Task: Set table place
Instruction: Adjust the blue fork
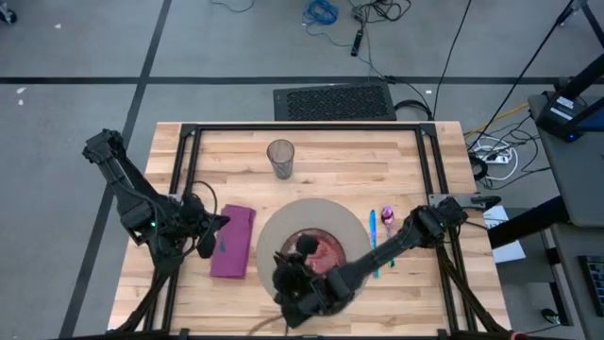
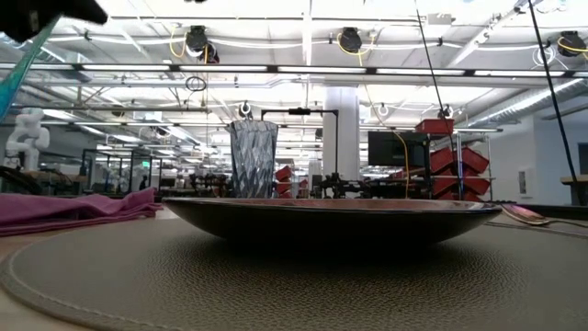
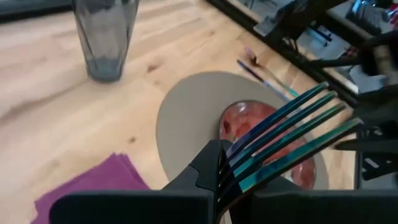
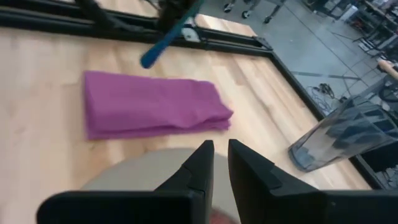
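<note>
My left gripper [image 1: 209,236] [image 3: 222,158] is shut on a blue fork [image 3: 292,124] above the purple napkin [image 1: 233,241]. The napkin lies folded on the table left of the round grey-tan mat [image 1: 354,222]. The red patterned plate [image 1: 330,250] sits on the mat. The clear glass [image 1: 280,158] stands upright beyond the mat. A blue piece and a pink piece of cutlery [image 1: 380,227] lie right of the mat. My right gripper [image 1: 294,257] [image 4: 217,155] hovers over the mat's near left part, fingers nearly together and empty. My left gripper pinches the fork between its two fingers at the base of the tines [image 3: 239,163]. The tines stick out past the fingers toward the plate. The handle [image 4: 163,40] slants down below the gripper. The fork is lifted clear of napkin and table.
The black frame rails [image 1: 302,127] run along the table's far edge and both sides. Bare wood [image 1: 359,161] lies between the glass and the right rail. In the low view the plate [image 2: 331,216] and mat [image 2: 276,276] fill the foreground.
</note>
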